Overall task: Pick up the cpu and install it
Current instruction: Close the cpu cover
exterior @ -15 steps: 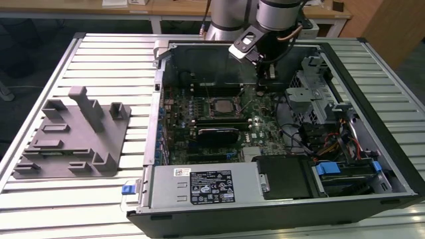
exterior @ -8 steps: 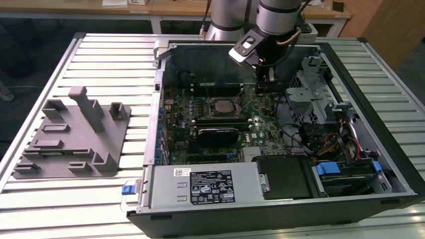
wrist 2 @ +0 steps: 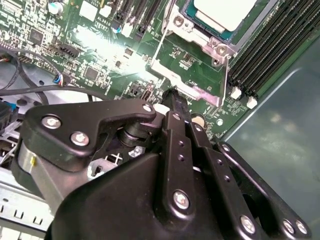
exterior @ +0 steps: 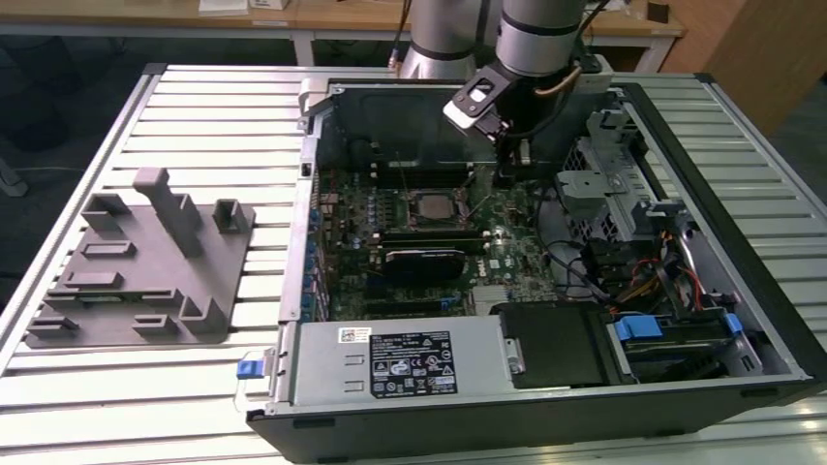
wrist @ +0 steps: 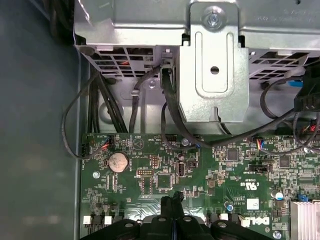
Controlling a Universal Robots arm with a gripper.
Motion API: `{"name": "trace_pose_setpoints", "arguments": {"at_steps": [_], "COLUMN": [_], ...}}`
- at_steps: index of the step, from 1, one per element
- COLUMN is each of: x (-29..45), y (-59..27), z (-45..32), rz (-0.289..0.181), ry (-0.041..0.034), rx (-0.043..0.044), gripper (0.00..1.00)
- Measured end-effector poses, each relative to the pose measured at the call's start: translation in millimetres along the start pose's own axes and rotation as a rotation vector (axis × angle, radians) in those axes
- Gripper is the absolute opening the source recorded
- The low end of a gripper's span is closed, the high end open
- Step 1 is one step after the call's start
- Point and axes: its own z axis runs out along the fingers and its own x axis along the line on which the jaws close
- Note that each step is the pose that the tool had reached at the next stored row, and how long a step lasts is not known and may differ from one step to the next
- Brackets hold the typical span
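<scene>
One chip (wrist 2: 225, 12) in sight: silvery-white top, greenish rim, lying flat in the socket on the green board (wrist: 165, 175) inside the open computer case (exterior: 517, 431).

Hand (wrist 2: 172, 97): in both wrist views the two fingers are pressed together at the tips, and I see nothing held between them. It hangs just above the board, tips pointing down at bare circuitry.

Chip relative to hand: ahead of the fingertips, on the far side of the metal socket frame (wrist 2: 192, 82). The frame's near corner is close to the tips and the chip sits beyond it. Chip and hand are near each other but apart, with no contact. The memory slots (wrist 2: 270, 45) run alongside the chip, further from the hand. A coin battery (wrist: 118, 161) lies on the board on the other side of the fingertips, away from the socket.

Handling, my estimate:
- The chip is light, thin and stiff.
- The smooth metal top is likely to be slippery under the pads.
- The underside contacts and the socket are fragile, so no sideways dragging or pressing down.
- Best hold is across two opposite edges at the rim, kept level.

From how it lies, I judge the chip to be set in its socket. I cannot tell whether the frame is latched.

Elsewhere: a grey tray (exterior: 142, 271) sits on the slatted table (exterior: 194, 107), well apart from the hand.
</scene>
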Motion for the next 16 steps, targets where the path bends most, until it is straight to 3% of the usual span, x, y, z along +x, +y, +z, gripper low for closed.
{"name": "trace_pose_setpoints", "arguments": {"at_steps": [6, 16], "x": [0.0, -0.1], "y": [-6.4, -28.9], "z": [1.5, 1.4], "rz": [0.0, 0.0], "ry": [0.0, 0.0], "rx": [0.001, 0.001], "gripper": [0.11, 0.11]}}
